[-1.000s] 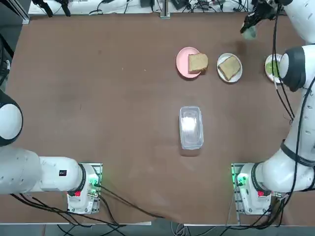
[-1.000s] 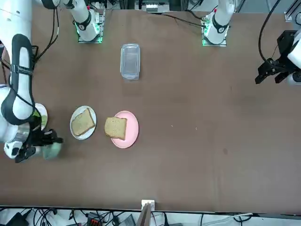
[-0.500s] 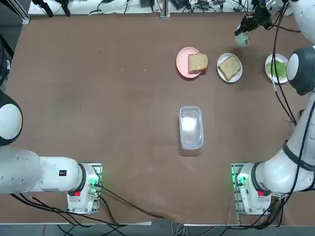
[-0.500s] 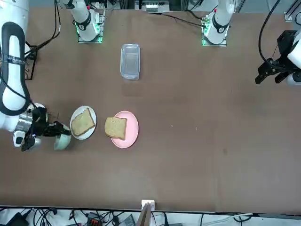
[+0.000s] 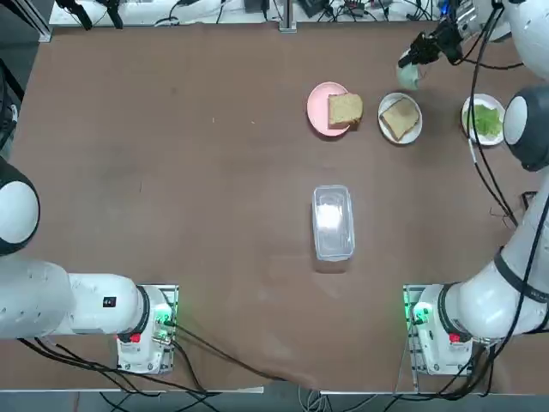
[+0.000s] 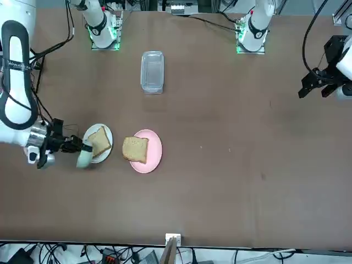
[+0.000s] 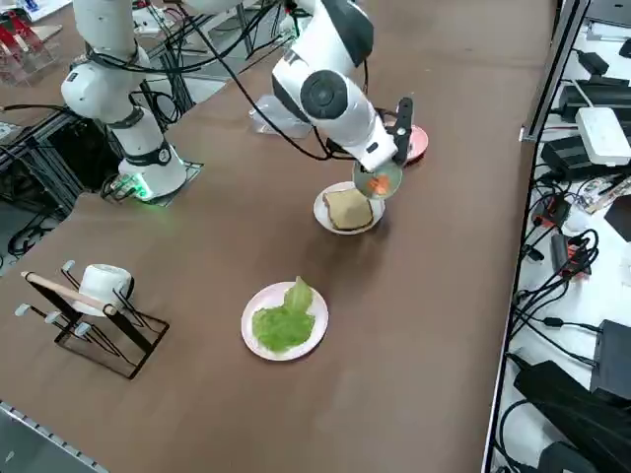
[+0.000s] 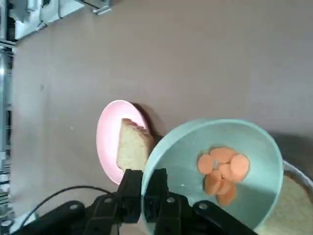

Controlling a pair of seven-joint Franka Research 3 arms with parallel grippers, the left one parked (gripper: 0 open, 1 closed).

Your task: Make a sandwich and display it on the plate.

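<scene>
**Tilted bowl may spill its slices early**

The right gripper (image 8: 145, 196) has its jaws clamped on the rim of a pale green bowl (image 8: 215, 171) of orange-red slices (image 8: 222, 172), held tipped beside the small white plate (image 6: 86, 144) bearing a tan bread slice (image 6: 99, 142). Tilt it further and the slices could slide onto the brown counter (image 6: 220, 137). No sandwich is stacked yet.

A wide brown counter (image 5: 171, 154) is seen, plain and flat. Black cables (image 5: 214, 10) are bunched along its far edge. Beside the counter, in the right side view, black boxes (image 7: 577, 153) and a white box (image 7: 603, 133) are laid on a white shelf. Near the counter's corner, a black wire rack (image 7: 94, 330) is stood, and a white cup (image 7: 104, 281) is hung on it.
</scene>
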